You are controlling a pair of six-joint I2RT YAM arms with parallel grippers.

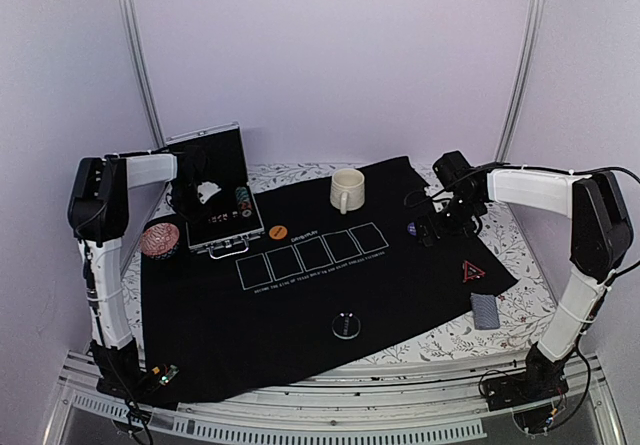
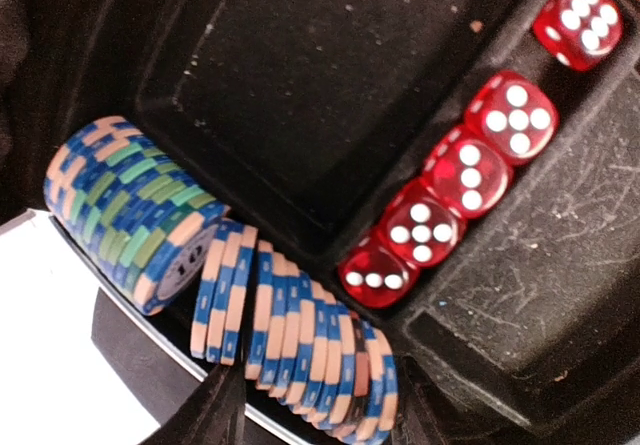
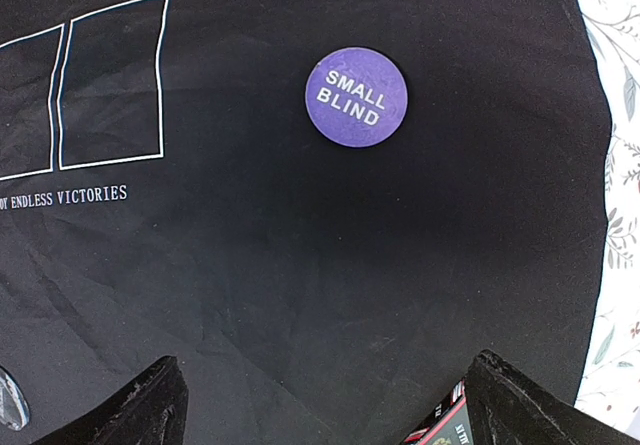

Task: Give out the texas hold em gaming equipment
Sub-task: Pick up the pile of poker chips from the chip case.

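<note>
Two grippers, two jobs. Right gripper: jaws wide apart, hovering over the black mat, holding nothing. The purple small-blind token lies just ahead, probably set at its seat. Left gripper: down inside the case, over poker chips beside red dice. I cannot make out whether its jaws grip anything; likely fetching chips.

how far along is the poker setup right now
Done: orange disc, purple disc, red-edged triangle, dark disc and cards are out of the case. In hand: left gripper is in the case by the chips; right gripper hangs open by the purple disc. Left: chips not yet dealt out.
</note>
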